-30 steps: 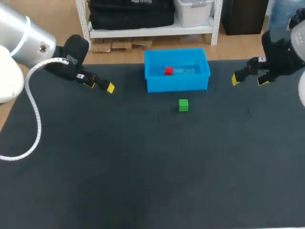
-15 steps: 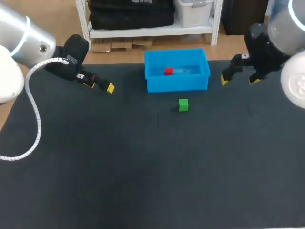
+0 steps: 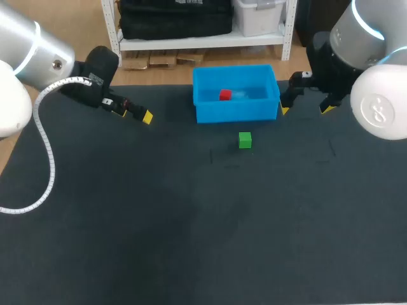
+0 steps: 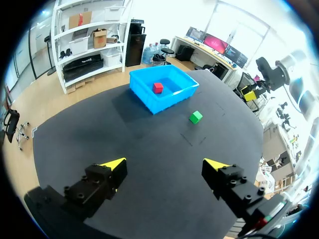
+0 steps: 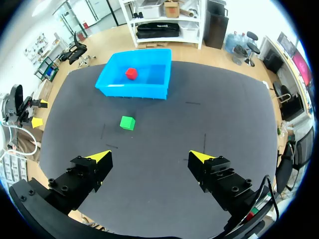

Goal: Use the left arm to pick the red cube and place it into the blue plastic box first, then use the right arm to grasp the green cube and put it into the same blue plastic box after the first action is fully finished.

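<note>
The left fingers [image 4: 113,165] and the right fingers [image 5: 101,156] are both spread wide and hold nothing above the dark table [image 3: 191,241], where the green cube [image 3: 245,140] sits just in front of the blue box [image 3: 236,112] holding the red cube [image 3: 224,94].

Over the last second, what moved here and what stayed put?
The right gripper, open and empty, swung inward from the right side toward the blue box. Nothing was grasped or released. The left gripper, the red cube in the box and the green cube stayed put.
</note>
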`<state>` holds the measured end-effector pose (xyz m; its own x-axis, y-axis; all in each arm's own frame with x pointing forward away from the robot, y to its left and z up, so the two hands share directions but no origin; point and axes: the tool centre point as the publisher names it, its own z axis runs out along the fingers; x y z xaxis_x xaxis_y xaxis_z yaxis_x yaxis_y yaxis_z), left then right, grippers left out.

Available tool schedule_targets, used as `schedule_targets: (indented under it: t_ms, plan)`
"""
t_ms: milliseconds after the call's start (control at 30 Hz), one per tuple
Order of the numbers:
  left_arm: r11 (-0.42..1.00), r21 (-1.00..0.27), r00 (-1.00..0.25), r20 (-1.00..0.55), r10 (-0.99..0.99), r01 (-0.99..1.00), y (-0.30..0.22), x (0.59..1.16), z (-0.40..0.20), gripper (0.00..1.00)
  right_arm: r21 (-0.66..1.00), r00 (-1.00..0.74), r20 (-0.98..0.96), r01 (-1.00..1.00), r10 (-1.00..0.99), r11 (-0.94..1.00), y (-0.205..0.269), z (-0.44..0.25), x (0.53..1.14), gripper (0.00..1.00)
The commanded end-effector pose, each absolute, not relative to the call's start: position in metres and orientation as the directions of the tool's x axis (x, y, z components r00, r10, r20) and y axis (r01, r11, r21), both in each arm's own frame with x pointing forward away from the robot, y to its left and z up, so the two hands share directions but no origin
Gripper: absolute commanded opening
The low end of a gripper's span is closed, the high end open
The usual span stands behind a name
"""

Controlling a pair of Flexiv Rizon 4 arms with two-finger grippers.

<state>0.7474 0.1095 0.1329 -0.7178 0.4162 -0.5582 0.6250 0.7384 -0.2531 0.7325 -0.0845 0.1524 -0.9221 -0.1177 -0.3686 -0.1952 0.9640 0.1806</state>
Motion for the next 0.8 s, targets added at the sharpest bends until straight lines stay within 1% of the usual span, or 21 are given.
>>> schedule_targets:
  t_ms: [33, 333, 800]
  plan:
    - [0.739, -0.253, -0.718, -0.56, 0.414, 0.624, 0.11, 0.746, 0.133, 1.0, 0.173, -0.926, -0.364, -0.176, -0.103, 0.969, -0.08, 0.15, 0.733, 1.0]
    - [0.739, -0.253, -0.718, -0.56, 0.414, 0.624, 0.11, 0.746, 0.133, 1.0, 0.17, -0.936, -0.343, -0.141, -0.076, 0.975, -0.072, 0.143, 0.728, 1.0]
    - [0.739, -0.253, -0.718, -0.56, 0.414, 0.624, 0.11, 0.746, 0.133, 1.0, 0.119, -0.957, -0.265, -0.155, -0.119, 0.981, -0.047, 0.137, 0.732, 1.0]
